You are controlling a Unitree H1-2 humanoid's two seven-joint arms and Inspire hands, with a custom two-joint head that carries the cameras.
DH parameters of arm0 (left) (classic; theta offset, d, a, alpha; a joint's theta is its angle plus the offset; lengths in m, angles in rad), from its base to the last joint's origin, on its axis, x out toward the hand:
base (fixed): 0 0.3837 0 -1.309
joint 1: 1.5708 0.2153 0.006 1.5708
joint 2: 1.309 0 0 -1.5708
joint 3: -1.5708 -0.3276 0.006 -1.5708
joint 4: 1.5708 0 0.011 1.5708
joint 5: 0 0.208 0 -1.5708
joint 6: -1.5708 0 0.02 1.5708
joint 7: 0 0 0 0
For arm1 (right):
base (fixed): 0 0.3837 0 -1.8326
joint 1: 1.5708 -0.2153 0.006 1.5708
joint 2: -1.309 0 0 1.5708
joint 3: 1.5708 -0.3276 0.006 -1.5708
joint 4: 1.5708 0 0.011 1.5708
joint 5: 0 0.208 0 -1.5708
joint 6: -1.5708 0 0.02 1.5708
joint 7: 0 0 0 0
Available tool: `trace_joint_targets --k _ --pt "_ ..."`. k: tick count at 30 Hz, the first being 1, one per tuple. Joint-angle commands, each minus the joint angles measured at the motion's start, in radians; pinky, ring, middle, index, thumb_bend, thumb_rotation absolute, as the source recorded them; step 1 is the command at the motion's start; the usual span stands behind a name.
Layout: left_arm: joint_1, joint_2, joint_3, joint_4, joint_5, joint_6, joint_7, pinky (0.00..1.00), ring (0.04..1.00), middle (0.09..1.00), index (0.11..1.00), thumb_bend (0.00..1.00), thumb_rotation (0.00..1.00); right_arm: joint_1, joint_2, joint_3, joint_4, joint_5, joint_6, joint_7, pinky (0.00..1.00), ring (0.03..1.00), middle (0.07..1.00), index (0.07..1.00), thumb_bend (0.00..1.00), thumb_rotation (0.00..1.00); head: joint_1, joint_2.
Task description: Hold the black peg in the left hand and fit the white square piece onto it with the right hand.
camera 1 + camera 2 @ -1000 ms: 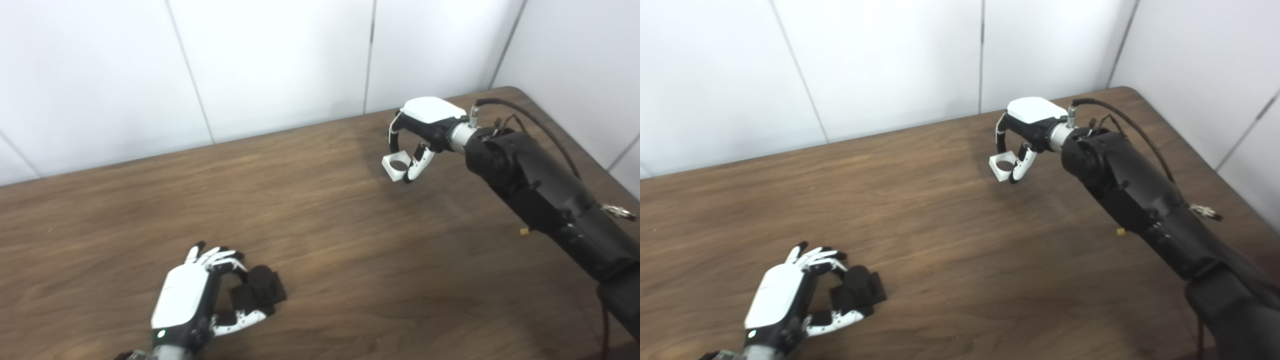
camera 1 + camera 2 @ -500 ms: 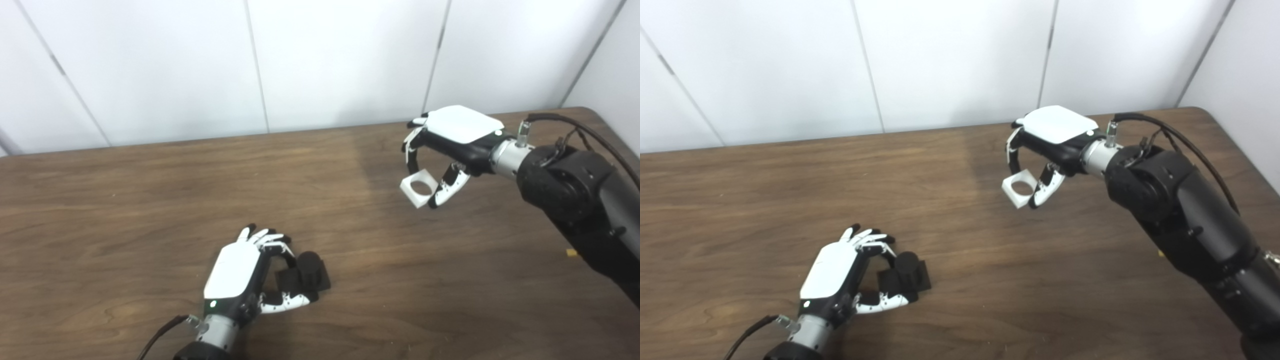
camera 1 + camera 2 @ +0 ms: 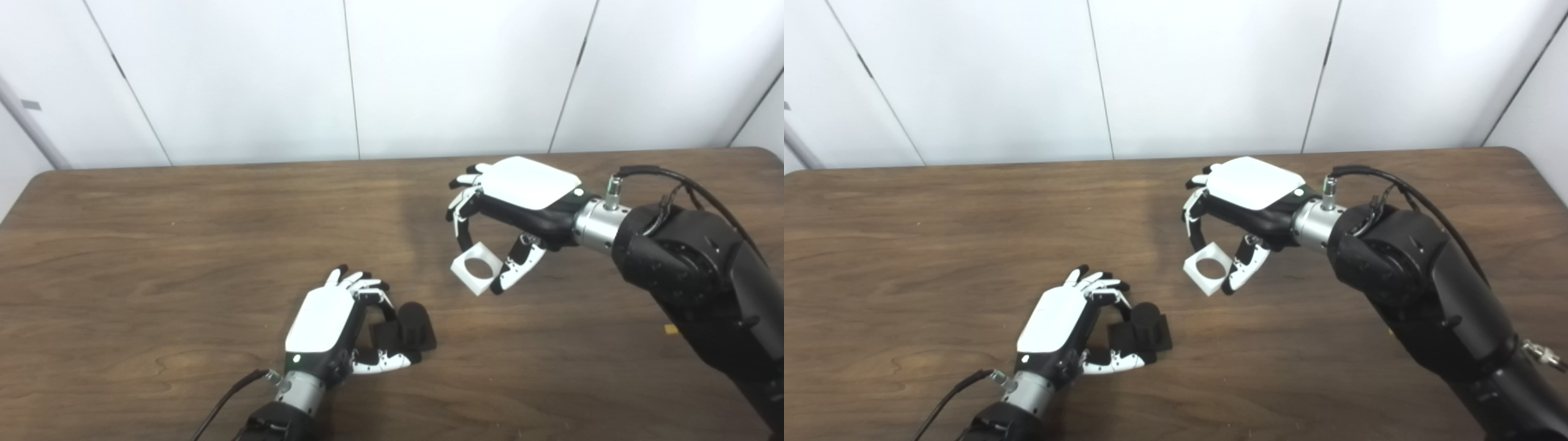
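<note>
Left eye view: the left hand (image 3: 327, 324) at 7 o'clock grips the black peg (image 3: 409, 327) low over the table (image 3: 153, 245), and the right hand (image 3: 520, 202) at 2 o'clock pinches the white square piece (image 3: 476, 275) in the air.

Right eye view: the white square piece (image 3: 1206, 274), its round hole showing, hangs at 1 o'clock from the black peg (image 3: 1142, 331), near but apart.

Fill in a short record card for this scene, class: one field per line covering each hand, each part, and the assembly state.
left hand: shut on black peg, low at the table
right hand: shut on white square piece, raised above the table
piece's hole: round, empty
assembly: not yet fitted; parts apart, piece right of and beyond the peg
</note>
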Motion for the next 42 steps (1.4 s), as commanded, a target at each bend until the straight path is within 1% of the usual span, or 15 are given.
trace_joint_targets --k 1,6,17,18,29,36,42 --pt "0.013 -0.008 -0.028 0.037 0.023 0.017 -0.039 1.00 0.885 0.782 0.486 0.52 0.05 -0.044 0.009 -0.001 -0.037 -0.003 -0.010 0.008 0.97 0.930 0.770 0.482 0.52 0.13 0.001 0.002" --pt "0.007 -0.008 -0.034 0.039 0.028 0.027 -0.044 1.00 0.889 0.785 0.486 0.52 0.05 -0.046 0.042 0.027 -0.032 -0.018 -0.030 0.024 0.95 0.927 0.767 0.483 0.52 0.13 -0.003 0.010" --pt "0.001 -0.001 -0.039 0.038 0.026 0.040 -0.053 1.00 0.886 0.785 0.486 0.52 0.06 -0.041 0.093 0.067 -0.007 -0.046 -0.051 0.050 0.96 0.936 0.764 0.483 0.52 0.13 -0.011 0.020" --pt "0.000 0.000 -0.039 0.037 0.025 0.041 -0.054 1.00 0.887 0.787 0.487 0.52 0.06 -0.041 0.097 0.069 -0.007 -0.049 -0.048 0.055 0.97 0.938 0.764 0.483 0.52 0.13 -0.015 0.026" --pt "-0.003 0.002 -0.039 0.028 0.019 0.051 -0.063 1.00 0.890 0.791 0.486 0.52 0.06 -0.035 0.113 0.080 0.013 -0.065 -0.046 0.067 0.97 0.941 0.771 0.483 0.52 0.13 -0.016 0.029" --pt "-0.003 0.005 -0.042 0.027 0.023 0.052 -0.066 1.00 0.888 0.791 0.486 0.52 0.06 -0.031 0.127 0.073 0.028 -0.063 -0.058 0.041 0.96 0.942 0.768 0.484 0.52 0.13 -0.014 0.032" --pt "-0.004 0.005 -0.045 0.029 0.029 0.050 -0.062 1.00 0.887 0.790 0.487 0.52 0.06 -0.035 0.135 0.073 0.038 -0.066 -0.066 0.035 0.95 0.939 0.767 0.484 0.52 0.13 -0.014 0.032"
